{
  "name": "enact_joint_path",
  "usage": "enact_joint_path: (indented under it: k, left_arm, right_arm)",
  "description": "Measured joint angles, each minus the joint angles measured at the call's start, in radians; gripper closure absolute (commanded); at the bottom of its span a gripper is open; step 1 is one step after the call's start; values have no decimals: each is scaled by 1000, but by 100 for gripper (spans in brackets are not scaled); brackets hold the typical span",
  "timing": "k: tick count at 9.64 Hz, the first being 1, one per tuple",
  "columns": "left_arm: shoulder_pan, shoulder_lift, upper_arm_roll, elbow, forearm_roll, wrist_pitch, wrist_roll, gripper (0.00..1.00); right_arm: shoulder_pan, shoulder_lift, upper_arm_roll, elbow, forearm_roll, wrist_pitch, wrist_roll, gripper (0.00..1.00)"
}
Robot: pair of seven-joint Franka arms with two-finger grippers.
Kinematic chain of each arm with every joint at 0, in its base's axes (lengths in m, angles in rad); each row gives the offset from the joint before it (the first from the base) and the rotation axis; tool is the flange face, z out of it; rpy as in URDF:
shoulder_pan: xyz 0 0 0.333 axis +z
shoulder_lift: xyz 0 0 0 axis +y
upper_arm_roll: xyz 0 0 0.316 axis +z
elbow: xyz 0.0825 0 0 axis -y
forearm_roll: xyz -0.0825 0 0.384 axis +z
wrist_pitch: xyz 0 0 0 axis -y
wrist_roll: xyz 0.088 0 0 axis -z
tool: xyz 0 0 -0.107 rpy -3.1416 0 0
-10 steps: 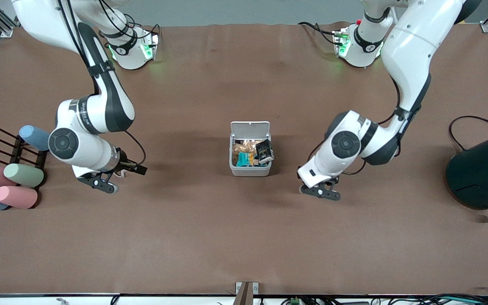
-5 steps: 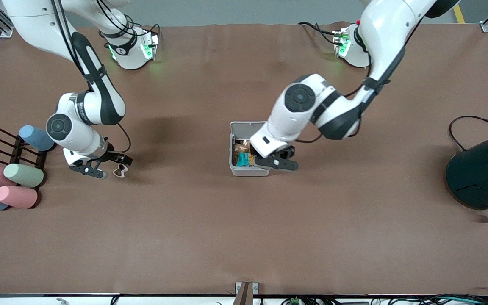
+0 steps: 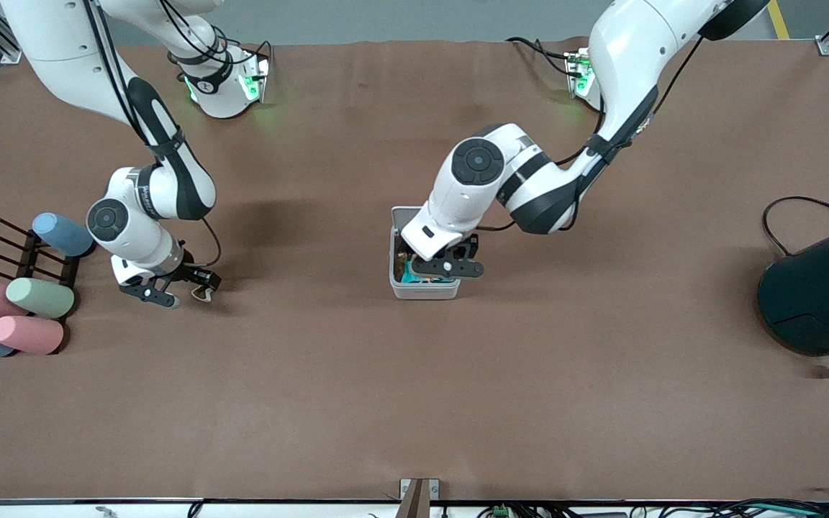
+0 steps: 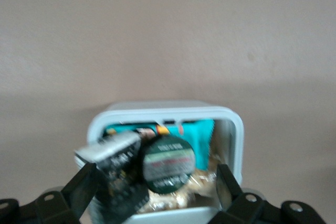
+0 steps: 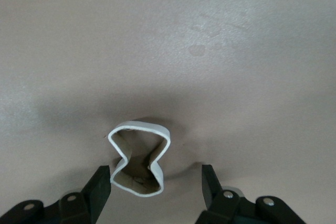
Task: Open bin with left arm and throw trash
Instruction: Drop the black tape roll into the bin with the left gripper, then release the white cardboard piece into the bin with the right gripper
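The white bin (image 3: pixel 422 290) stands open at mid-table, its lid (image 3: pixel 401 214) mostly hidden by the left arm. My left gripper (image 3: pixel 443 267) hangs over the bin and is open. In the left wrist view the bin (image 4: pixel 233 129) holds a black packet (image 4: pixel 118 177), a dark-green disc (image 4: pixel 168 163) and other wrappers, with my left gripper (image 4: pixel 152 187) astride them. My right gripper (image 3: pixel 195 286) is open, low over the table by the white twisted loop (image 3: pixel 203 293). In the right wrist view the loop (image 5: pixel 137 125) lies partly inside my right gripper (image 5: pixel 154 186).
Pastel cylinders (image 3: pixel 39 297) lie on and by a dark rack (image 3: pixel 26 252) at the right arm's end. A large dark teal cylinder (image 3: pixel 817 295) with a black cable (image 3: pixel 781 208) stands at the left arm's end.
The left arm has swung from beside the bin to over it, hiding the packet in the front view. The right gripper has moved toward the rack and down around the white loop.
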Motion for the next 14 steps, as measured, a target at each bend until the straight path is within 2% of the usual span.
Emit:
enact_joint_path:
  k: [3,6,7,9,10,11,12,14]
  left_arm:
    - [158,-49,-2,18,2,-91,32,0]
    - [305,-178,-17,30,2,-276,194,0]
    - [339,-223,-20,33,-2,-330,251,0]
    - [405,-292,-20,61,-69,-430,374,0]
    - [435,-329,-12,82,-124,-474,445,0]
    - [436,-381,20,94,-163,-526,490,0]
    - [402,-442,90,98,-192,-591,521,0]
    - [289,-548,309,98,-255,-678,666,0]
  right_arm:
    - [-1,2,3,7,1,2,1,100]
    - [2,-1,27,60,38,-30,65,100]
    - [6,-10,69,133,52,-132,161,100]
    - [61,-46,162,347,59,-378,457,100]
    - [127,-59,182,428,61,-418,600,100]
    - [206,-62,188,483,63,-425,719,100]
    - [279,-59,189,522,64,-424,808,100]
    - [392,-30,189,581,67,-409,907,100]
